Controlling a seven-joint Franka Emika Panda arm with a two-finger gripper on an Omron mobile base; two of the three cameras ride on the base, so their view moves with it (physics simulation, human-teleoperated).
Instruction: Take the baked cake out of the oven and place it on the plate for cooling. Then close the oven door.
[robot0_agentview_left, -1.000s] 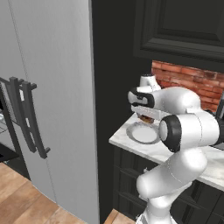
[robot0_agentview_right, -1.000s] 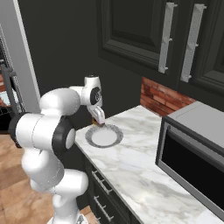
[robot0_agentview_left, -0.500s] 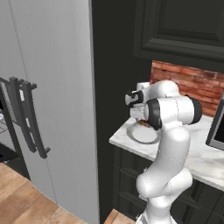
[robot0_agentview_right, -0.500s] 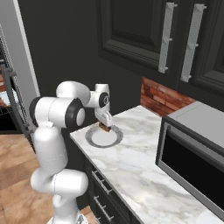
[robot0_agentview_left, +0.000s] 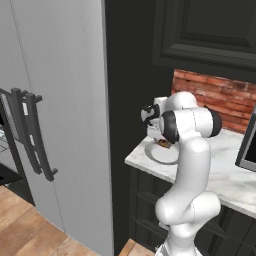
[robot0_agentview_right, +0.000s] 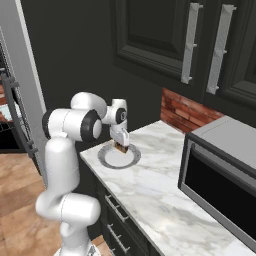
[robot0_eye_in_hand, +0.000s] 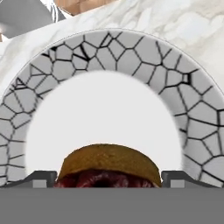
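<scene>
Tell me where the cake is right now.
The cake is held just above the plate near the left end of the marble counter, between the gripper fingers; the right base view shows it left of the microwave.

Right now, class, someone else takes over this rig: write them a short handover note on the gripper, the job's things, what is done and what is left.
Gripper: low over the plate, jaws wide either side of the cake, gripping it.
Cake: over the plate's white middle, on the marble counter.
Done: cake out of the oven and brought to the plate.
Left: set the cake down there, back off, close the oven door.
</scene>
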